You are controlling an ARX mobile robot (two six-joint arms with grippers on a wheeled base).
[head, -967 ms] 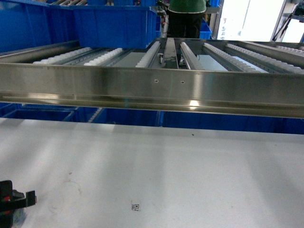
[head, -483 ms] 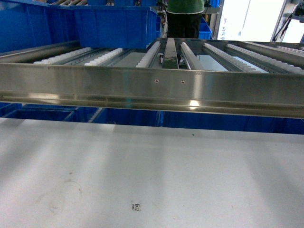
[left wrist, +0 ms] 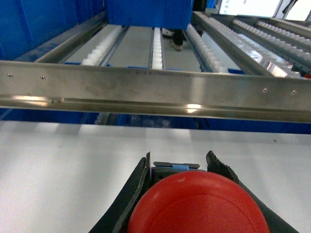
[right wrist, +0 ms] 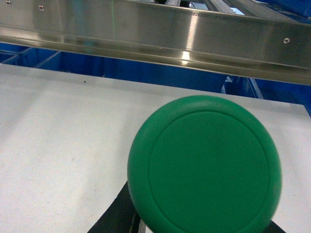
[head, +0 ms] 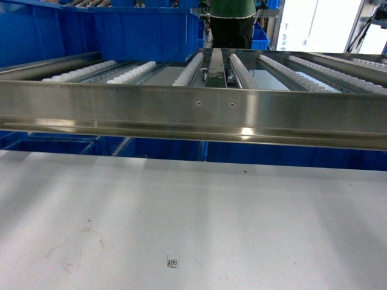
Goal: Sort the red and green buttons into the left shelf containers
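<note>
The left gripper (left wrist: 181, 194) was closed on the red button (left wrist: 198, 204), its dark fingers (left wrist: 130, 194) pressed against either side of the cap, above the white table (left wrist: 58, 165); the right gripper (right wrist: 194, 221) likewise clasped the green button (right wrist: 205, 162), whose cap filled about a quarter of that wrist view and hid the fingers almost entirely; neither gripper appeared in the head view; a blue tub (head: 145, 30) sat at the upper left on the roller shelf (head: 193, 109), well apart from both buttons, its top cut off.

Left claw (left wrist: 179, 167): black curved fingers (left wrist: 132, 194), grey metal block btwn.
</note>
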